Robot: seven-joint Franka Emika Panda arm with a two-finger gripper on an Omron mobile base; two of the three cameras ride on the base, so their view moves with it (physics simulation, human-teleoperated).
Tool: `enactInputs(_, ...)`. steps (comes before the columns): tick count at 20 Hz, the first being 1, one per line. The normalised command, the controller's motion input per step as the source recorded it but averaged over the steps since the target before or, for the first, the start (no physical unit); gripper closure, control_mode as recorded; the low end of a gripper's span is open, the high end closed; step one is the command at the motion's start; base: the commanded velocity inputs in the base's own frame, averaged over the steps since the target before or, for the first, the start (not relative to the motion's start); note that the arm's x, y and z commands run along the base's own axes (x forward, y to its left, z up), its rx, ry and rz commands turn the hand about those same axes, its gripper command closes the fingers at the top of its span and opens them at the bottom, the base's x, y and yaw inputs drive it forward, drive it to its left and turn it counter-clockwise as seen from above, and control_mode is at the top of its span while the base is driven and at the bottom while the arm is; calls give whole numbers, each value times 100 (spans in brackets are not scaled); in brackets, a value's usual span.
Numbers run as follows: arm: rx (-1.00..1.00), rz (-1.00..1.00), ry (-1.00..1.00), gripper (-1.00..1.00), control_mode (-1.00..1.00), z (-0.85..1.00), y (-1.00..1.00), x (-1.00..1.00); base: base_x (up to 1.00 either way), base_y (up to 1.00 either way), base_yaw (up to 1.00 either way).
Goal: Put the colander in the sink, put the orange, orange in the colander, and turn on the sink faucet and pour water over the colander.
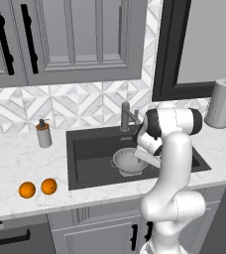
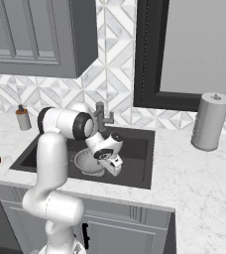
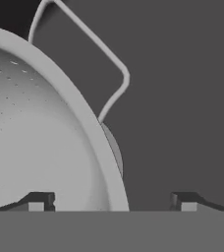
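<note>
Two oranges (image 1: 38, 188) on counter (image 1: 6, 163) | colander (image 1: 130, 161) in sink (image 1: 90, 149) | end effector (image 3: 113, 201) spread wide astride its rim

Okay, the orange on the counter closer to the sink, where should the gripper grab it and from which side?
Grip the nearer orange across its middle, coming straight down from above. It is a small ball resting on the flat counter, and the other orange sits close on its left, so side approaches look crowded.

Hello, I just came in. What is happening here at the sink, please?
A white robot arm reaches down into the dark sink, where the colander sits on the floor of the basin. The gripper is open, its fingertips on either side of the colander's rim, gripping nothing. Two oranges lie on the counter to the left. No water runs from the faucet.
</note>
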Motion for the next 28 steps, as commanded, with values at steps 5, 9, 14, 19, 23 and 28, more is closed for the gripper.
enactInputs(5, 0, 0, 0, -100, -100, 42, 0, 0, 0, 0, 0)
enactInputs(9, -2, 5, -3, -100, -100, 71, -19, -41, 0, 0, 0)
enactInputs(14, 0, 0, -2, -100, -100, 86, -15, -63, 0, 0, 0)
enactInputs(19, 0, 0, -2, -100, -100, 92, -1, -75, 0, 0, 0)
enactInputs(23, 0, 0, -1, -100, -100, 100, -2, -85, 0, 0, 0)
enactInputs(28, 0, 0, -3, -100, -100, 92, 0, -98, 0, 0, 0)
